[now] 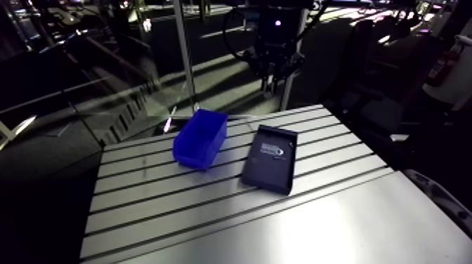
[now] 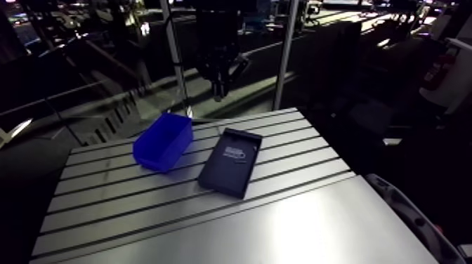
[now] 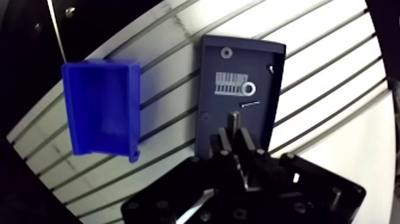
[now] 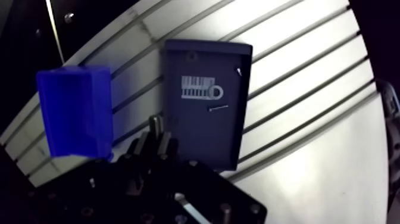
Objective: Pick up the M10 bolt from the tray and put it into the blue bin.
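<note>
Grey metal shows between the gripper's (image 3: 235,134) narrow jaws: a short stub pinched upright, which I take for the M10 bolt (image 3: 236,120). No bolt is plain in the dark tray (image 3: 214,113), only a washer (image 3: 247,89) and small bits. The gripper hangs high over the table (image 3: 333,71), with the blue bin (image 3: 133,101) just left of the tray and apart from it. To carry well, travel left at this height, centre over the bin's open top, lower inside its walls, then release
</note>
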Motion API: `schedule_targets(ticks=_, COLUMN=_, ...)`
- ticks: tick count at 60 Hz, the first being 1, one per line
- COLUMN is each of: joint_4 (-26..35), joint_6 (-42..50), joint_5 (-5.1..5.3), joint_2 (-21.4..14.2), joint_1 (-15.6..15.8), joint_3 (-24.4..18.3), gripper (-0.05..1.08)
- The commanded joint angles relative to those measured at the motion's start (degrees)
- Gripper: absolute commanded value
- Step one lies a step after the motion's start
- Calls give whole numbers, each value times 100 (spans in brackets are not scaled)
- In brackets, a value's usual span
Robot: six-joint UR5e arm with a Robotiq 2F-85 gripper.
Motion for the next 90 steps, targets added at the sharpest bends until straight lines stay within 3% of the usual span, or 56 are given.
schedule_targets(ticks=1, joint_4=625, joint_6=-5577, joint_5=552, joint_2=-502, joint_1=170, joint_3=-373, gripper=105)
schedule_targets(ticks=9, joint_4=574, joint_6=-6457, joint_5=544, joint_2=-222, joint_1=432, joint_3=-522, gripper=105)
schedule_targets(ticks=20, joint_4=465, joint_6=-6784, joint_5=502, joint_2=-78, joint_1=639, joint_3=-562, gripper=105)
schedule_targets(ticks=33, joint_4=456, joint_6=-7020, joint_5=345, joint_2=206, joint_1=963, joint_3=-622, gripper=105)
schedule_targets(ticks=39, joint_4=438, joint_6=-7029, joint_5=204, joint_2=450, joint_1=1119, joint_3=-732, gripper=105)
schedule_targets(ticks=40, joint_4=438, joint_6=-7022, joint_5=127, joint_2=520, joint_1=1164, joint_3=-783, gripper=105)
schedule_targets(ticks=41, joint_4=438, joint_6=-7022, joint_5=127, joint_2=520, joint_1=1164, joint_3=-783, gripper=105)
schedule_targets(ticks=42, joint_4=438, joint_6=-7021, joint_5=33, joint_2=591, joint_1=1208, joint_3=-843, gripper=105)
schedule_targets(ticks=43, joint_4=438, joint_6=-7021, joint_5=33, joint_2=591, joint_1=1208, joint_3=-843, gripper=105)
schedule_targets(ticks=44, joint_4=446, joint_6=-7013, joint_5=-55, joint_2=669, joint_1=1252, joint_3=-889, gripper=105)
schedule_targets(ticks=45, joint_4=446, joint_6=-7013, joint_5=-55, joint_2=669, joint_1=1252, joint_3=-889, gripper=105)
schedule_targets(ticks=46, joint_4=447, joint_6=-7012, joint_5=-136, joint_2=763, joint_1=1311, joint_3=-934, gripper=105)
schedule_targets(ticks=51, joint_4=447, joint_6=-6996, joint_5=-252, joint_2=939, joint_1=1482, joint_3=-992, gripper=105)
schedule_targets(ticks=65, joint_4=213, joint_6=-6934, joint_5=-256, joint_2=1256, joint_1=1654, joint_3=-969, gripper=105)
schedule_targets(ticks=74, joint_4=-115, joint_6=-6901, joint_5=-196, joint_2=1388, joint_1=1665, joint_3=-850, gripper=105)
schedule_targets(ticks=90, joint_4=-473, joint_6=-6722, joint_5=-194, joint_2=1585, joint_1=1673, joint_3=-679, gripper=105)
